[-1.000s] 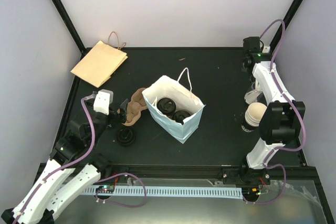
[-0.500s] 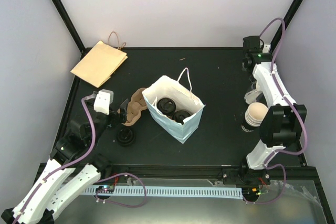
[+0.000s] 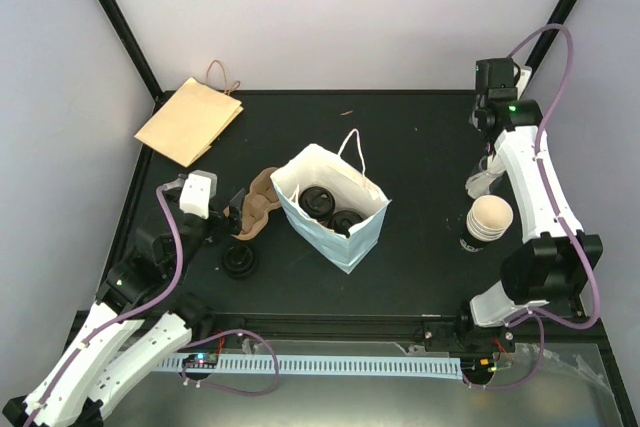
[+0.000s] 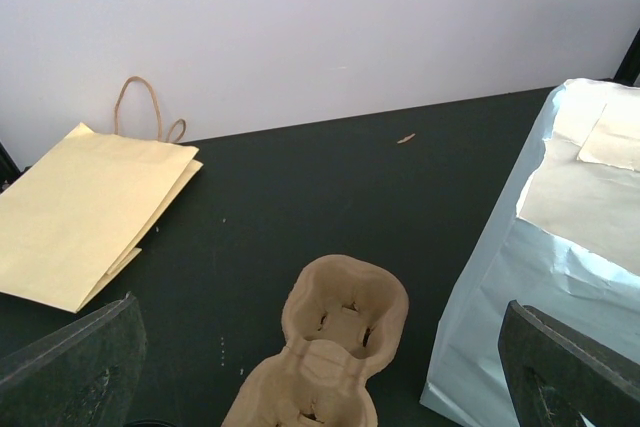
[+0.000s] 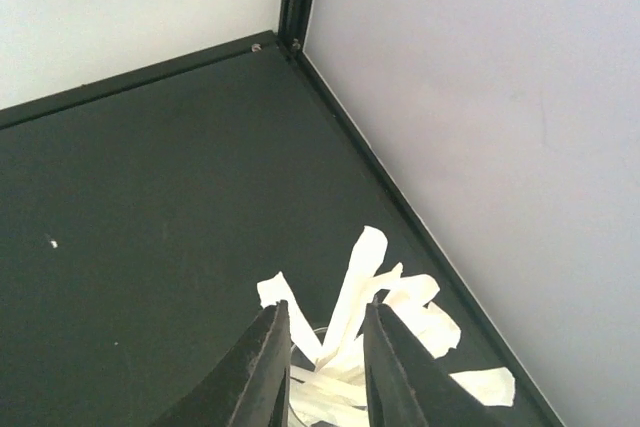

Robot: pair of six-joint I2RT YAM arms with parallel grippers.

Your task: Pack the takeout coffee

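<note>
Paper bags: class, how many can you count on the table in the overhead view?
2. A brown bag lies flat at the far left corner; a white bag stands open near the middle. No others show.

Ahead of the left gripper the pulp carrier is pale brown. To its right is the white bag, and far left the tan bag with brown handles. The table is black, and the paper strips at the dark right gripper are cream-white.
</note>
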